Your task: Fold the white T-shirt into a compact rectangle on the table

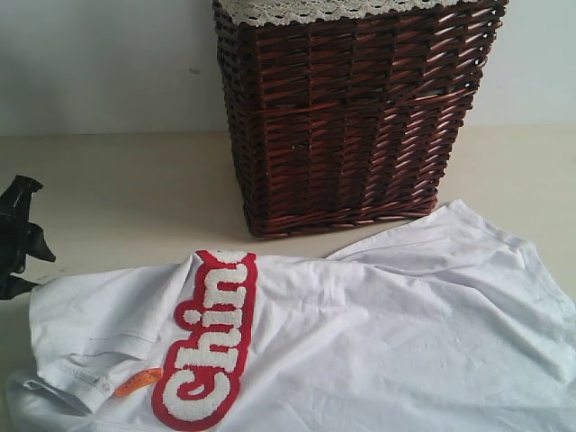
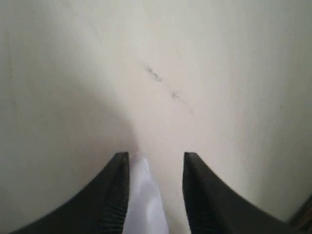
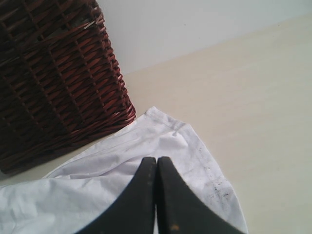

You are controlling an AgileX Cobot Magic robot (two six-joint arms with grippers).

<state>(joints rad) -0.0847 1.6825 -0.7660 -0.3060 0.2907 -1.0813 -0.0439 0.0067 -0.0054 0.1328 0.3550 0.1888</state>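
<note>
creased cloth t-shirt [image 1: 378,342], glossy wicker basket [image 1: 351,117], matt table [image 1: 117,180].

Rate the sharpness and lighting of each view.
Exterior view: sharp, evenly lit, wicker basket weave crisp. Left wrist view: soft and blurred, a dim shadow on the table beside the left tool. Right wrist view: fairly sharp, the basket dark.

Plain pale wall [image 1: 108,63], dark brown wicker basket [image 1: 351,126], soft even light

Looks like a domestic laundry corner: lace-trimmed wicker basket [image 1: 351,117] on a pale table [image 1: 117,189], plain wall [image 1: 99,63].
</note>
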